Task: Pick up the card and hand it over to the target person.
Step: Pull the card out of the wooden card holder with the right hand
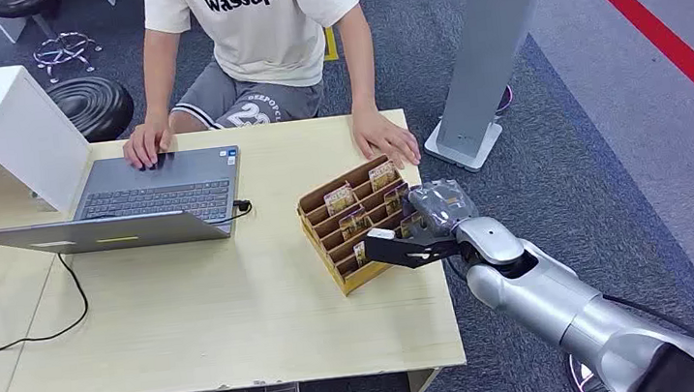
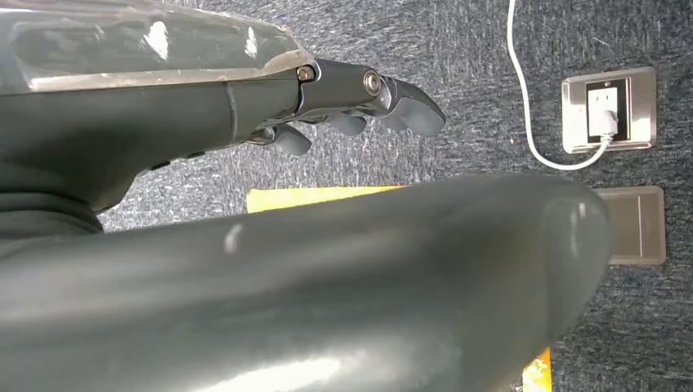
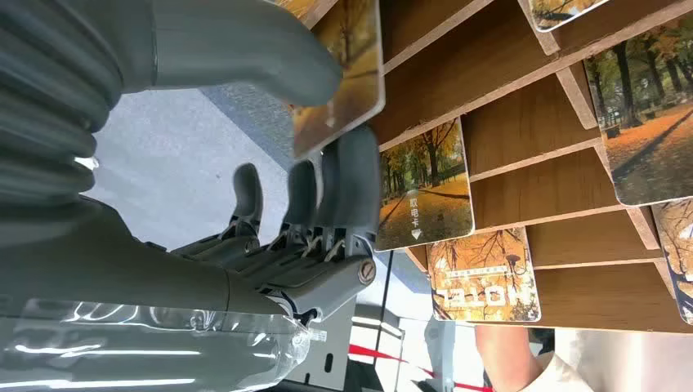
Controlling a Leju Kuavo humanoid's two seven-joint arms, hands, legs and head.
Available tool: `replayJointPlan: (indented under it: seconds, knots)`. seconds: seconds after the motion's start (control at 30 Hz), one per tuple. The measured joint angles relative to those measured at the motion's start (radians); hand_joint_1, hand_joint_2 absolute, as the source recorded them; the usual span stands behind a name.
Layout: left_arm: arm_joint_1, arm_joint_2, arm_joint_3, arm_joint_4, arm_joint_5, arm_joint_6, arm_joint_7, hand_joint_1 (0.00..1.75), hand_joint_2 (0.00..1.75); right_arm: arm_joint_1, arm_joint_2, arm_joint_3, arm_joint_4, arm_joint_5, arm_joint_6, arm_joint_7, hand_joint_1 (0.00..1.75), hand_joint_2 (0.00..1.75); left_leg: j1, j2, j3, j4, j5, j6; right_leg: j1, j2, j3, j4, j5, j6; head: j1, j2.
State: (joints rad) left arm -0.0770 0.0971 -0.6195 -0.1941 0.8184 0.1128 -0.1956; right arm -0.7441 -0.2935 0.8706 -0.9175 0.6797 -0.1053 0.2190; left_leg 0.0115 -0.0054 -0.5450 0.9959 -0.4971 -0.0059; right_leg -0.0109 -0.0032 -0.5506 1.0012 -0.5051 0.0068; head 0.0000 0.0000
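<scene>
At the wooden card rack (image 1: pixel 354 224) right of centre on the worktop (image 1: pixel 238 305), the right hand (image 1: pixel 429 221) pinched a card (image 3: pixel 339 73) between thumb and fingers, while the left hand (image 2: pixel 359 102) hung with fingers loosely curled, holding nothing.

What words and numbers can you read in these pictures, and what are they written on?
"wassup": black letters on the person's cream T-shirt.
"23" with small "DEEPOPO"-like lettering above it, partly hidden and unsure: on the grey shorts.
"HOTEL": on an autumn-tree picture card in the brown wooden card rack, seen upside down.
Small characters on the neighbouring autumn-tree card: "取电卡".
Stickers on the grey laptop: too small.
</scene>
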Motion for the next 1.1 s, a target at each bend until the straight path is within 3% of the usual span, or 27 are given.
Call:
replayJointPlan:
  seconds: [0.2,0.3,0.4,0.53,1.1]
  knots:
    - [0.000,-0.001,0.000,0.000,0.000,0.001,0.000,0.00,0.00,0.002,-0.002,0.000,0.001,0.000,0.000,0.000,1.38,1.75,0.000,0.000,0.000,0.000,0.000,0.000,0.000,0.000,0.000,0.000,0.000,0.000,0.000,0.000]
    - [0.000,-0.001,0.000,0.000,0.001,0.001,0.001,0.00,0.00,0.004,-0.003,-0.001,0.001,-0.001,0.000,0.001,1.64,1.75,0.000,0.000,0.000,-0.001,0.000,0.000,0.000,0.000,0.000,-0.001,0.000,0.000,0.000,0.000]
    - [0.000,-0.002,-0.002,0.000,0.002,0.001,0.002,0.00,0.00,0.006,-0.003,-0.005,-0.001,0.000,0.001,0.002,1.71,1.75,0.000,0.000,0.000,0.000,0.000,0.000,0.000,0.000,0.000,0.000,0.000,0.000,0.000,0.000]
    - [0.000,-0.001,-0.006,-0.001,0.005,0.002,0.003,0.00,1.75,0.008,-0.003,-0.008,-0.004,0.004,0.002,0.003,1.71,1.75,0.000,0.000,0.001,-0.001,0.001,0.000,0.000,0.000,0.000,-0.001,0.001,0.000,0.000,0.000]
    - [-0.001,0.004,-0.028,-0.003,0.004,0.002,-0.007,0.00,1.75,0.020,-0.016,-0.012,-0.025,0.012,0.017,0.010,1.71,1.75,0.000,-0.001,0.001,0.000,0.001,0.000,0.000,-0.001,0.000,0.000,0.001,0.000,0.000,0.000]
